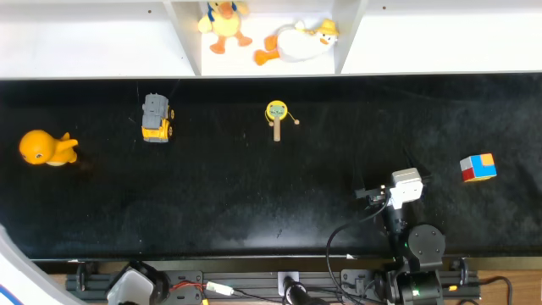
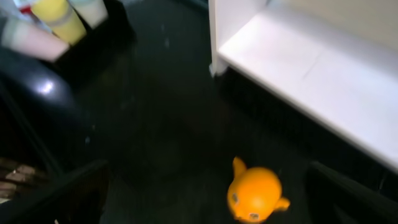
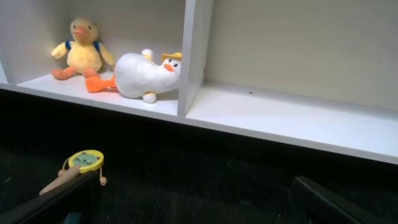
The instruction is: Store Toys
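The right end effector [image 3: 198, 177] hangs released, fingers spread, over the black bench [image 1: 254, 195] toward its front right. The left end effector [image 2: 206, 165] is also spread wide, with the orange toy [image 2: 254, 196] on the bench ahead of it. Farther on lie a coloured cube [image 1: 478, 168] at the right, a toy truck [image 1: 156, 117] and a hand drum [image 1: 277, 117]. Behind them stands the white shelf [image 1: 85, 51], with a yellow duck [image 1: 223, 21] and a white duck [image 1: 301, 41] in its middle compartment, the white one on its side.

Duck [image 1: 224, 21] beside goose [image 1: 301, 41] in shelf [image 1: 85, 42] bay; truck [image 1: 156, 117] left of rattle [image 1: 277, 114] on table [image 1: 254, 195].
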`<state>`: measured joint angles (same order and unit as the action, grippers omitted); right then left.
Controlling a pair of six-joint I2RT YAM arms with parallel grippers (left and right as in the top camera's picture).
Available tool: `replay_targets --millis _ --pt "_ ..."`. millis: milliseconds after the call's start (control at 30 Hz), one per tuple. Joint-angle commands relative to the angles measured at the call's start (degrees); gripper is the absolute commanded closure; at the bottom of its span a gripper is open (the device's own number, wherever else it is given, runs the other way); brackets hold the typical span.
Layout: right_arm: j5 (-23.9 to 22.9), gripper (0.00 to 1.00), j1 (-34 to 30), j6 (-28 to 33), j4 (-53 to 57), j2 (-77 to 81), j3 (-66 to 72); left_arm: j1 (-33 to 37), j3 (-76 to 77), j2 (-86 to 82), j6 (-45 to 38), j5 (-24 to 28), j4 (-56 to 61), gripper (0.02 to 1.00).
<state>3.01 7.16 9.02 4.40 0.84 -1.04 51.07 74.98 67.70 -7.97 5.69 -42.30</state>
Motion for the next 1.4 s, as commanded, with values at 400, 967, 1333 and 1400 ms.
replay_targets --millis 400,967,1333,1400 --pt "0.3 0.007 0.3 -0.2 -0.1 -0.5 0.8 6.6 -12.2 1.5 -25.0 19.8 0.5 0.023" --pt "0.3 0.007 0.3 -0.2 -0.2 -0.5 0.8 9.9 -29.5 3.5 -32.5 28.4 15.5 0.02" --pt "0.3 0.007 0.3 -0.2 -0.2 -0.5 0.8 9.9 -30.4 13.5 -32.3 33.9 25.9 0.045" --pt "0.3 0.005 0.3 -0.2 -0.2 -0.5 0.8 9.9 -30.4 14.5 -32.3 35.6 27.3 0.084"
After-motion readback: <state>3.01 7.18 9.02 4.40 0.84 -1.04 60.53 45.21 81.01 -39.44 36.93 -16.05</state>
